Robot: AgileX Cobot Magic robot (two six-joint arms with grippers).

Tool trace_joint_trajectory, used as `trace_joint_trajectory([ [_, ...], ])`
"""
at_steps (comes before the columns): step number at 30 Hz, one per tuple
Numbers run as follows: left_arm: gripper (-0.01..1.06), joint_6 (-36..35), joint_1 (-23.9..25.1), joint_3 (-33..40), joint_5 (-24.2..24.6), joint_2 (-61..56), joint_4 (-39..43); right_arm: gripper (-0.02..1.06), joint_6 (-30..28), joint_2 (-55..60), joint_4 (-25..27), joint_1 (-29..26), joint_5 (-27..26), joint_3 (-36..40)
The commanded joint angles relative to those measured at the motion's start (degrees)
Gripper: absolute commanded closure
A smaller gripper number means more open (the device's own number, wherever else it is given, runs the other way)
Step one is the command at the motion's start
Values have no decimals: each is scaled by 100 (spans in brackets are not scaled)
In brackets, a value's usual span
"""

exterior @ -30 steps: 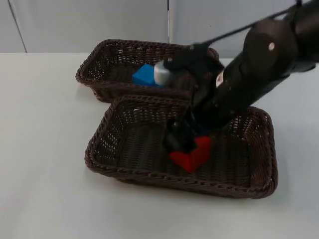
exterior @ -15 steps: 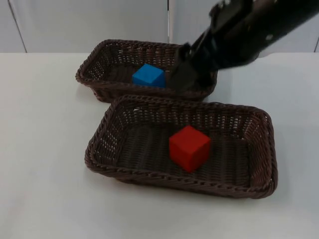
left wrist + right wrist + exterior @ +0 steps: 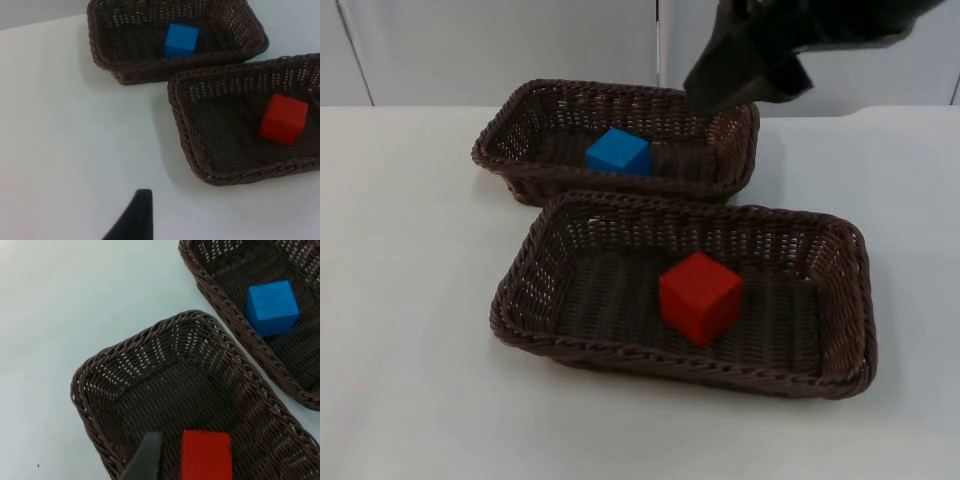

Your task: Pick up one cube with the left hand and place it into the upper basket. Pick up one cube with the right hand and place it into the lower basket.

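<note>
A blue cube (image 3: 618, 152) lies in the upper wicker basket (image 3: 508, 128), near its middle. A red cube (image 3: 700, 297) rests free on the floor of the lower basket (image 3: 523, 272), near its centre. My right gripper (image 3: 748, 80) hangs open and holding nothing, high above the upper basket's right end. In the right wrist view the red cube (image 3: 206, 455) sits close beside my fingertip (image 3: 145, 457), with the blue cube (image 3: 271, 307) further off. My left gripper (image 3: 142, 215) waits over bare table left of both baskets, looking at the blue cube (image 3: 181, 40) and red cube (image 3: 283, 120).
The two dark brown baskets stand nearly rim to rim in the table's middle. White table (image 3: 410, 300) stretches to the left and in front of them. The grey partition wall (image 3: 500, 50) closes the back.
My right gripper let go of the red cube in the lower basket. It rose and pulled back toward the upper right. Both cubes stayed where they lay.
</note>
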Motion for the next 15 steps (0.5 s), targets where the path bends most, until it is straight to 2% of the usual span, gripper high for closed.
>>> trace_joint_trajectory([
  [1,0,-36,-1,36,-74,-37,-91,19,32,-261,11,15,-169,223],
  [8,0,-36,-1,36,-53,-58,-91,19,32,-1092,11,15,-587,1271],
  [15,0,-23,-1,36,26,-844,-58,19,32,-2133,-3,15,-893,2174],
])
